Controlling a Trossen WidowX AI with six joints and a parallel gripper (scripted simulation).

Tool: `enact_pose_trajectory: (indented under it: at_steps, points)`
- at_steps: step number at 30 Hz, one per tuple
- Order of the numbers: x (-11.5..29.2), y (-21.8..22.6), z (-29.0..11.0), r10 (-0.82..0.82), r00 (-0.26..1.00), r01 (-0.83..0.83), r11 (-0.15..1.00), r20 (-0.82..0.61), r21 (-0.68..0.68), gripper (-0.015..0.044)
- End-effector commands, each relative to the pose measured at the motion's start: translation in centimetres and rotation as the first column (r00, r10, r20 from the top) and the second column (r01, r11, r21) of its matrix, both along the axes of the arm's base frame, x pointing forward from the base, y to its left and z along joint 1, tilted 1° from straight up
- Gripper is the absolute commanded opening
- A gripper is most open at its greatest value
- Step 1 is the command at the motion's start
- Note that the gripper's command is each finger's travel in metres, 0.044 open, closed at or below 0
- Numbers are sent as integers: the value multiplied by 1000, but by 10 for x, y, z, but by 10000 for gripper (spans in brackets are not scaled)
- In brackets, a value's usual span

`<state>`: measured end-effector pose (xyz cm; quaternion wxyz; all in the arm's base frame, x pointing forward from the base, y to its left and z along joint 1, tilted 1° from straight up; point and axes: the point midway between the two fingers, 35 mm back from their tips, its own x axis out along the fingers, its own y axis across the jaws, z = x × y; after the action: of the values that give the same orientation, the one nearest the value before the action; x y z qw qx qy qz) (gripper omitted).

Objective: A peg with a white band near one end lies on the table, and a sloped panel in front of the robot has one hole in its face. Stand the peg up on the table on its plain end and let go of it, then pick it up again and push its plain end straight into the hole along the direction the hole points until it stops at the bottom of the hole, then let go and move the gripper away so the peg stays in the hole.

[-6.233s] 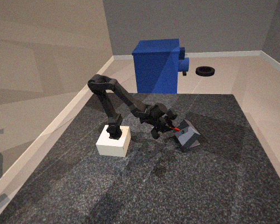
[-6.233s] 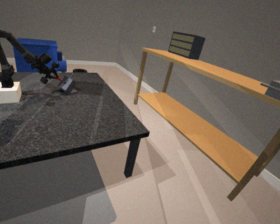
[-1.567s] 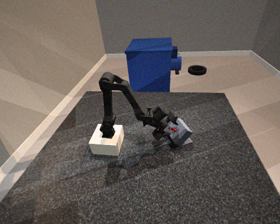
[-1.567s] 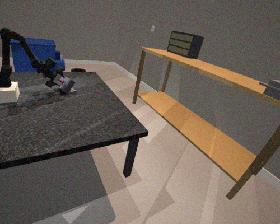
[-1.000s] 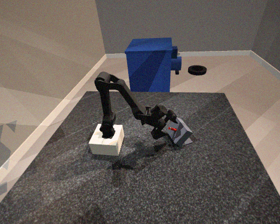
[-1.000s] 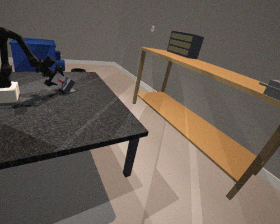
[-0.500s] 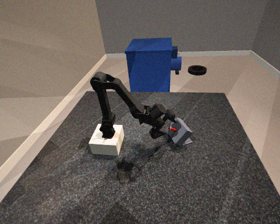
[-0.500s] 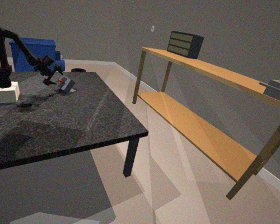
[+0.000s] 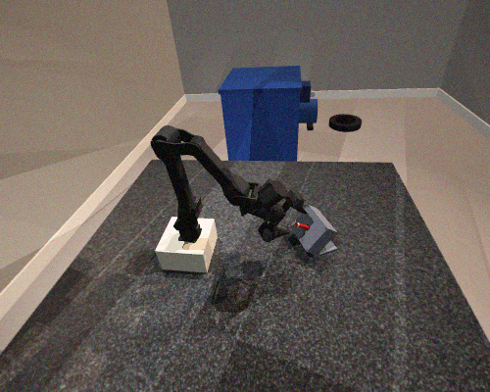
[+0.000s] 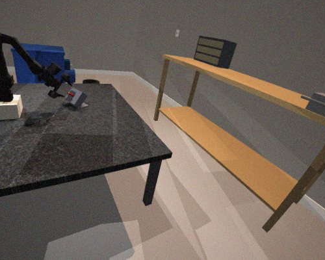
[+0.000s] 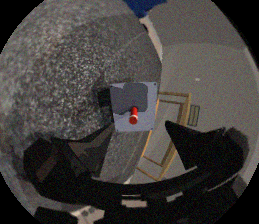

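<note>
The red peg [image 9: 303, 225] [image 10: 71, 93] [image 11: 133, 116] sticks out of the hole in the grey sloped panel [image 9: 322, 236] [image 10: 78, 99] [image 11: 125, 97], which stands on the dark table [image 9: 326, 316] [image 10: 86, 138]. Only the peg's outer end shows, with a pale band near its tip. My gripper [image 9: 284, 220] [image 10: 61, 86] [image 11: 139, 125] is open wide and empty. It hovers a short way back from the peg along the peg's axis, and its fingers are clear of the peg on both sides.
The arm's white base block [image 9: 186, 254] [image 10: 3, 108] stands left of the panel. A blue box [image 9: 260, 115] and a black ring [image 9: 345, 122] are on the floor behind the table. A wooden shelf [image 10: 249, 86] stands to the right of the table.
</note>
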<state>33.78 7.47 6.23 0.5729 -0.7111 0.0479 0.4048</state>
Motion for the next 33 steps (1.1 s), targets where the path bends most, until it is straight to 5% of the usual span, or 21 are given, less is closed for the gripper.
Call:
enact_pose_trajectory:
  at_steps: [1, 33]
  points:
    - [-3, -2, 4, 5, 1000, -5, 1000, 5, -1, 440]
    - [-22, -15, 24, 1, 1000, -1, 1000, 3, -1, 440]
